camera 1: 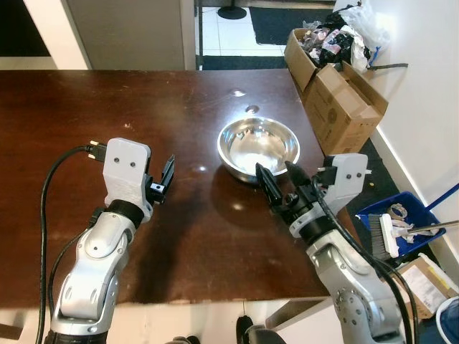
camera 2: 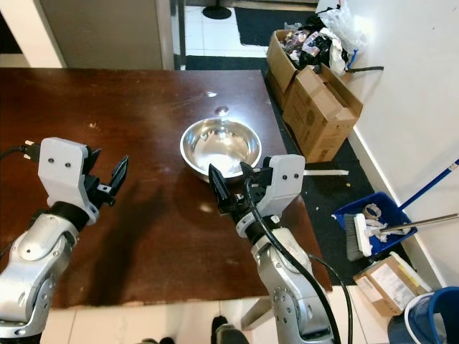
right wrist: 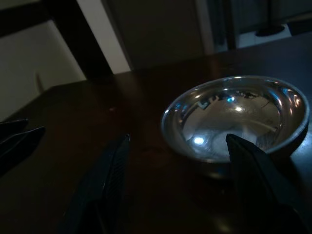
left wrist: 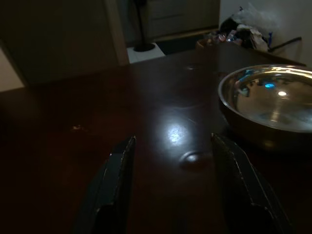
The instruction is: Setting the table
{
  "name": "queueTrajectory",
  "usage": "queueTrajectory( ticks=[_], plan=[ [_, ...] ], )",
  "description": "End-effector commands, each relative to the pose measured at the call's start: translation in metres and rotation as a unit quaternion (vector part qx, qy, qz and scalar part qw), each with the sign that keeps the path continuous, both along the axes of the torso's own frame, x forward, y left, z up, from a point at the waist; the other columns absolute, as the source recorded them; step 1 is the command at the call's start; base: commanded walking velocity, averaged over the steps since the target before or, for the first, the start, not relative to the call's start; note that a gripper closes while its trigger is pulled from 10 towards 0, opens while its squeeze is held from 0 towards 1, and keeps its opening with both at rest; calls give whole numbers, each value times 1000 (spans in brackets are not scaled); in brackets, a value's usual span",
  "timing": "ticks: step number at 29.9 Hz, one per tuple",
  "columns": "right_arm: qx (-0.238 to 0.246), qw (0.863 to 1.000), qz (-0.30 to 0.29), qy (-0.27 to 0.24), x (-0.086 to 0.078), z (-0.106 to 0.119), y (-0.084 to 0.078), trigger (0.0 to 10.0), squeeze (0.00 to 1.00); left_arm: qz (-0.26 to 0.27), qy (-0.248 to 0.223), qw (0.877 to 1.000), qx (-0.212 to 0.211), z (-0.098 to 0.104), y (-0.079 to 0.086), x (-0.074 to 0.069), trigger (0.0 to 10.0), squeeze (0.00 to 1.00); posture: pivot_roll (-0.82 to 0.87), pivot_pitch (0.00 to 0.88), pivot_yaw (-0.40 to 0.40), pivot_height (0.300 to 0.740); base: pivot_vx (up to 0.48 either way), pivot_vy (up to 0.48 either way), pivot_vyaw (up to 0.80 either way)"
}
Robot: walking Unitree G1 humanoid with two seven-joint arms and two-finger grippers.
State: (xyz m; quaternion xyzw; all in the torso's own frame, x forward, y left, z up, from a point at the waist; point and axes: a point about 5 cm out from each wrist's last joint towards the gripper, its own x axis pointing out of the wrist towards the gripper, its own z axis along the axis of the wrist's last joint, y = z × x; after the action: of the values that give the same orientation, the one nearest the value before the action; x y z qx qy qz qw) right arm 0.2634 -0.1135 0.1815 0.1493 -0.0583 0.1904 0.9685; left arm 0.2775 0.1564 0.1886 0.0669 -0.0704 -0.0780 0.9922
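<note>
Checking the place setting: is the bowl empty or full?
Empty. The bowl sits upright on the table, and its bare shiny inside shows reflections, nothing else.

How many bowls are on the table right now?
1. A single steel bowl sits on the dark table near its right edge, just beyond the right hand. The left hand hovers apart from it.

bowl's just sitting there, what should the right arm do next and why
Probably ease the right gripper forward so its open fingers straddle the near rim of the round shiny steel bowl, then close. The bowl stands empty on the dark brown wooden table just ahead of that gripper, ungripped, while the left gripper hovers open farther off to the side.
</note>
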Motion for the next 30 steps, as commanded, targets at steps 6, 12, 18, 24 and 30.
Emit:
queueTrajectory(
  ticks=[6,12,18,24,30],
  plan=[
    [5,1000,-1,11,-1,-4,0,10000,0,0,10,1000,0,-5,-2,-2,10000,0,-129,40,32,740,-416,0,0],
    [7,1000,-2,11,-1,-4,0,10000,0,-1,11,1000,0,-5,-2,-2,10000,0,-129,43,34,740,-413,0,0],
    [8,1000,-2,12,-1,-5,0,10000,0,-2,11,1000,0,-6,-3,-2,10000,0,-129,43,34,740,-413,0,0],
    [10,1000,-2,12,-1,-5,-1,10000,0,-2,12,1000,0,-6,-3,-1,10000,0,-129,43,34,740,-412,0,0],
    [12,1000,-1,12,-1,-5,0,10000,0,-2,12,1000,0,-6,-3,-1,10000,0,-129,48,36,740,-411,0,0]
  ],
)
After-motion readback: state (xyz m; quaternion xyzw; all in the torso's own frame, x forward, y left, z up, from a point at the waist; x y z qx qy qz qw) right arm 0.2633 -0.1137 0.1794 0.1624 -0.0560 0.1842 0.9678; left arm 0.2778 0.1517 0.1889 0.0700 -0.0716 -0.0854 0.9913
